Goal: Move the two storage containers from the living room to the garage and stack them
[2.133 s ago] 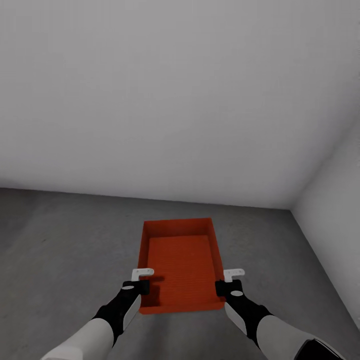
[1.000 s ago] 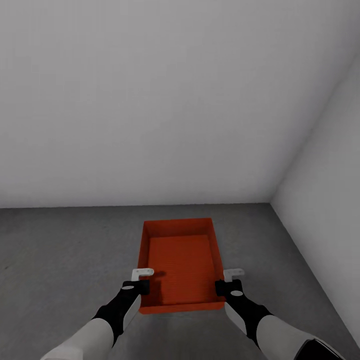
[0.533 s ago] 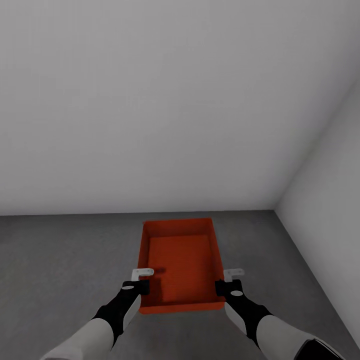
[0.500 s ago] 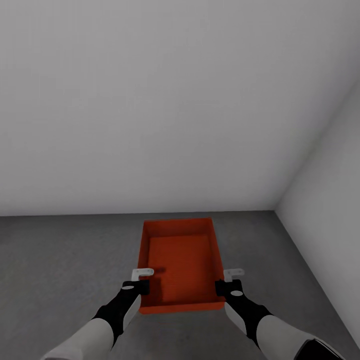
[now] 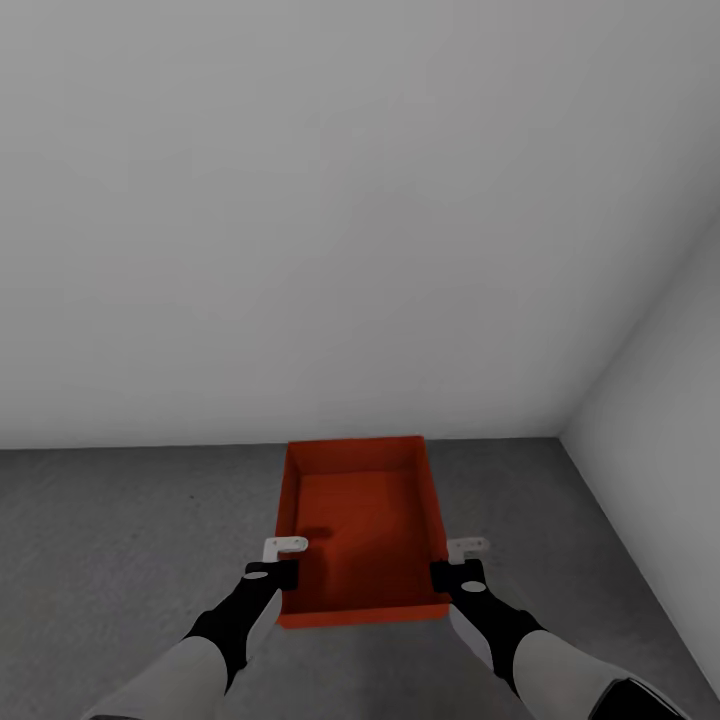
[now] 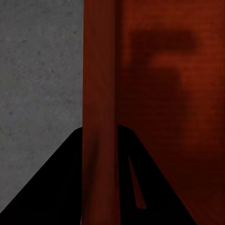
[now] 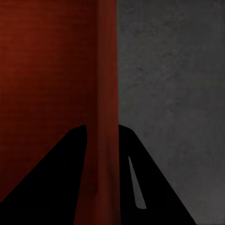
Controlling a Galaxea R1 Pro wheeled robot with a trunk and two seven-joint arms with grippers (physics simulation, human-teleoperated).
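Observation:
One orange-red storage container [image 5: 360, 525], open-topped and empty, hangs level in front of me over the garage's dark grey concrete floor [image 5: 110, 540]. My left gripper [image 5: 284, 573] is shut on its left wall near the close corner. On the opposite wall, my right gripper [image 5: 447, 573] is shut too. In the left wrist view the thin orange wall [image 6: 99, 93] runs between the black fingers [image 6: 51, 192] of the left gripper [image 6: 99, 187]. The right wrist view shows the other wall [image 7: 107, 84] pinched by the right gripper [image 7: 101, 187], with concrete [image 7: 173, 93] beyond.
A plain pale grey wall [image 5: 300, 230] stands close ahead, meeting the floor just past the container's far end. A second wall [image 5: 670, 420] closes the right side and forms a corner. Bare concrete stretches to the left.
The whole view has shifted: the foot of the far wall sits lower and nearer the container, and the corner has swung a little. Arms and container keep the same pose.

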